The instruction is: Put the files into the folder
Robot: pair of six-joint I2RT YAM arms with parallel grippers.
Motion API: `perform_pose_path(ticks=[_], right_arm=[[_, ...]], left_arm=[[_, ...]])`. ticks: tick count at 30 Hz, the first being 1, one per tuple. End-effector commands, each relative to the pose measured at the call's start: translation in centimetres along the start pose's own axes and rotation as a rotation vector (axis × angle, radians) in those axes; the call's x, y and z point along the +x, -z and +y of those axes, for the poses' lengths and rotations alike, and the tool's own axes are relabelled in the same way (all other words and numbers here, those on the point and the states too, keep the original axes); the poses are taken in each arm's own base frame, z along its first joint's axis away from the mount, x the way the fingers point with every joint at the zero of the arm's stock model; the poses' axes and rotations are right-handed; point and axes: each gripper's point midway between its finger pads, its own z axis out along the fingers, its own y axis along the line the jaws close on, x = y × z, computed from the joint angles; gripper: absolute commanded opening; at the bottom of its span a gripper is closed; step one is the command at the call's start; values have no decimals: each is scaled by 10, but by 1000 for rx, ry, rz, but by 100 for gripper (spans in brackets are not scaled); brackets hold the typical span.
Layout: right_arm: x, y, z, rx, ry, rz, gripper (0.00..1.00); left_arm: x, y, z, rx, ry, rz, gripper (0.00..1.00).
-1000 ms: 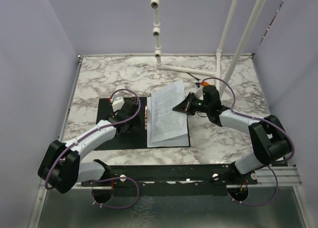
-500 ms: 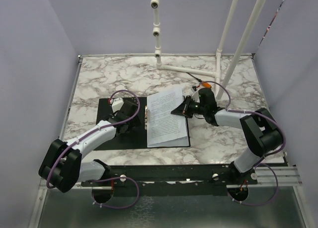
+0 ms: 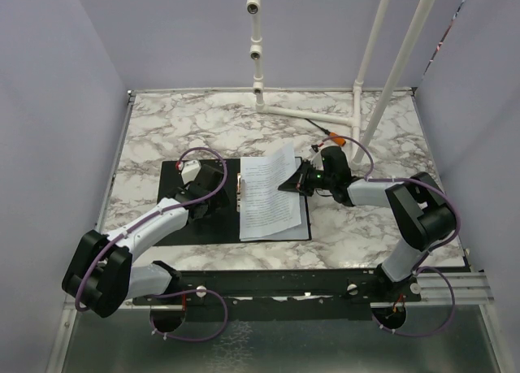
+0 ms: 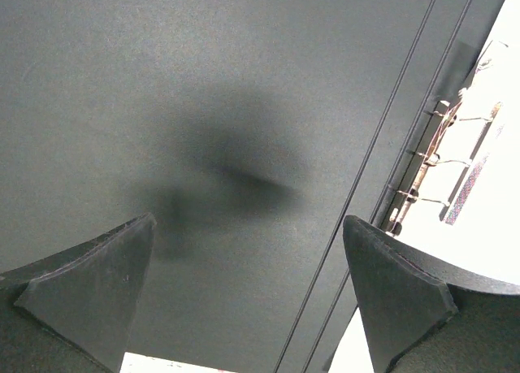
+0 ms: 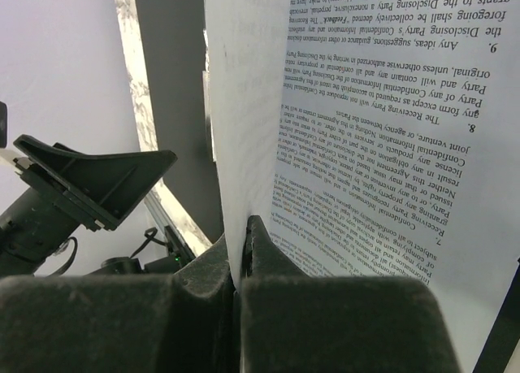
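Left to right, top view:

- Left gripper (image 4: pixel 248 223): jaws spread fully, nothing between them. It hangs low over the left flap of the open flat folder, black inside (image 3: pixel 172 178). Can't tell if it touches the flap.
- Metal spine clip (image 4: pixel 431 170): at 3 o'clock of the left gripper, on the folder's fold.
- Loose white paper sheets with dense black print (image 3: pixel 266 198): at 3 o'clock of the clip, lying mostly on the folder's right flap. The 1 o'clock corner is lifted and bowed.
- Right gripper (image 5: pixel 244 227): jaws fully closed, pinching the sheets' right long edge, at roughly 2 o'clock on the stack.
- The folder sits toward 6 o'clock on the marble-pattern tabletop (image 3: pixel 187 121).

Handling, my read: the sheets are light, thin and floppy. They will buckle if pushed and fan apart if only the top sheet is caught. An edge pinch through the whole stack is right. Drag them flat toward the clip rather than pushing. Can't tell whether the clip is open.
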Motion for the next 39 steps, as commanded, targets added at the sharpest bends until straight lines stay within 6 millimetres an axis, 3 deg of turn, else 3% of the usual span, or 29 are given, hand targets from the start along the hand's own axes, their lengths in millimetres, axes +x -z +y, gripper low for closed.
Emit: perform_pose_path(ticks=[1,8,18,39], right_arm=[[-7,-6,8,-18,24,-12,6],[-7,-6,5,-1,24,-13,29],[-9,-3,3,31,38,-24,45],[-18,20,-12,194,114,-85,61]], left_arm=[[1,1,2,15,4,2,99],[1,2,3,17,7,4,99],[-2,4,4,24,18,-5,99],[-15,12,1,49,42,-31,99]])
